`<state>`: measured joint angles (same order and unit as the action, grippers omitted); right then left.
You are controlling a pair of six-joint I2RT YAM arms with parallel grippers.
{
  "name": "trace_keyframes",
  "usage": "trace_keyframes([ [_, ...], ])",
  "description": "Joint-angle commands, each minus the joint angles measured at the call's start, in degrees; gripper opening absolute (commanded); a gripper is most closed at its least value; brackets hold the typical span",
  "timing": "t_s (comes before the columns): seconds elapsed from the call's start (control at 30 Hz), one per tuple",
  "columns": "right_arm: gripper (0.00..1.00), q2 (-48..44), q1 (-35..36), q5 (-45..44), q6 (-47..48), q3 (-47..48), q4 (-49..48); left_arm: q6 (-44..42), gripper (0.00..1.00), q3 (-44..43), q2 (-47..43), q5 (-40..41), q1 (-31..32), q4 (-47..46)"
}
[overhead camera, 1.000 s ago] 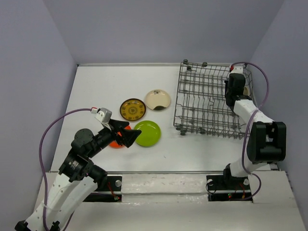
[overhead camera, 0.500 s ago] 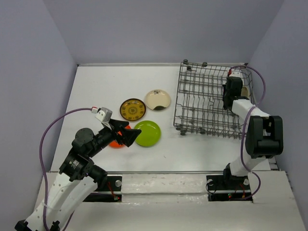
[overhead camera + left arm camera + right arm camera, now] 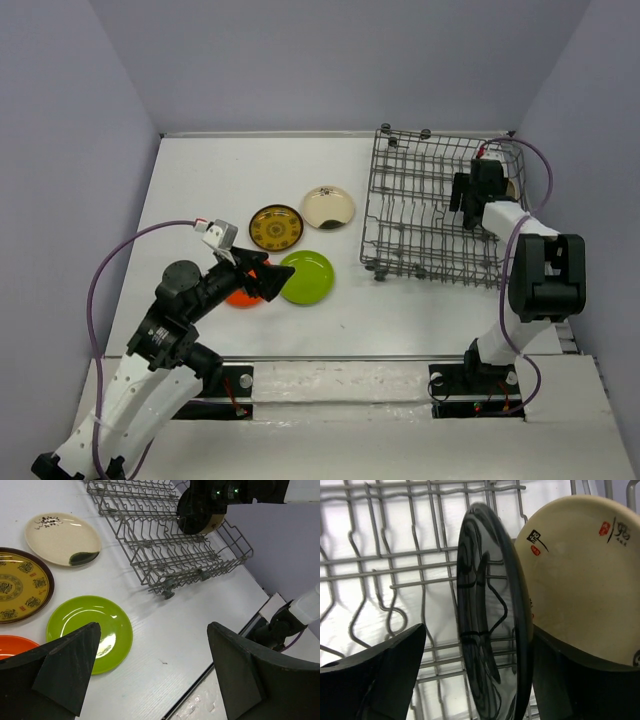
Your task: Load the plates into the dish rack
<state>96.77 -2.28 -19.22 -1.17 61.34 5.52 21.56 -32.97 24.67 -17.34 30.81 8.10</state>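
Smooth white table (image 3: 200, 180) bears wire dish rack (image 3: 150, 545), glossy black plate (image 3: 490, 615) upright; left claw (image 3: 153, 627), right claw (image 3: 479, 630) wide.

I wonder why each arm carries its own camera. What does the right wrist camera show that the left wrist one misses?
Only right wrist: red stamps on the cream plate behind the black plate standing on edge between the fingers of the open right gripper. Only left wrist: the green plate, orange plate, brown plate and pale plate lying flat on the table, beyond the open left gripper. Both: the dish rack and, partly, that black plate and that cream plate.
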Motion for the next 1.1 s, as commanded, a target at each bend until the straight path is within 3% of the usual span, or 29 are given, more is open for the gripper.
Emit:
trace_keyframes([
  [0.0,0.86,-3.25,-0.35,0.59,-4.19,6.58,3.35,0.06,0.99,-1.22,1.17,1.43,-1.36,-0.63],
  [0.13,0.88,-7.46,-0.35,1.73,-9.1,8.44,6.78,0.06,0.99,-1.39,3.37,1.52,-2.94,-0.28],
  [0.27,0.91,-16.25,-0.35,10.06,-17.7,6.09,8.02,0.85,0.99,-1.74,6.97,2.66,-6.63,0.51],
  [0.43,0.93,-27.39,7.71,14.29,-22.46,-1.03,2.85,3.3,0.99,-2.18,9.16,8.72,-10.15,1.92],
  [0.53,0.88,-32.86,13.96,16.93,-25.97,-6.48,-1.71,8.9,0.99,-1.31,9.61,13.46,-10.77,2.62],
  [0.6,0.85,-34.62,17.3,22.96,-27.83,-9.73,-4.8,13.4,0.99,2.01,8.3,15.75,-11.29,1.75],
  [0.77,0.82,-34.64,30.29,25.46,-27.58,-15.37,-9.47,24.29,0.99,9.49,7.59,22.25,-17.69,2.61],
  [0.93,0.82,-34.63,34.8,25.99,-27.04,-17.66,-12.19,27.22,0.99,7.84,9.17,31.37,-18.94,9.28],
  [1.07,0.82,-34.89,35.33,26.78,-26.26,-17.84,-13.43,29.24,0.99,6.78,15.56,35.8,-19.03,12.2],
])
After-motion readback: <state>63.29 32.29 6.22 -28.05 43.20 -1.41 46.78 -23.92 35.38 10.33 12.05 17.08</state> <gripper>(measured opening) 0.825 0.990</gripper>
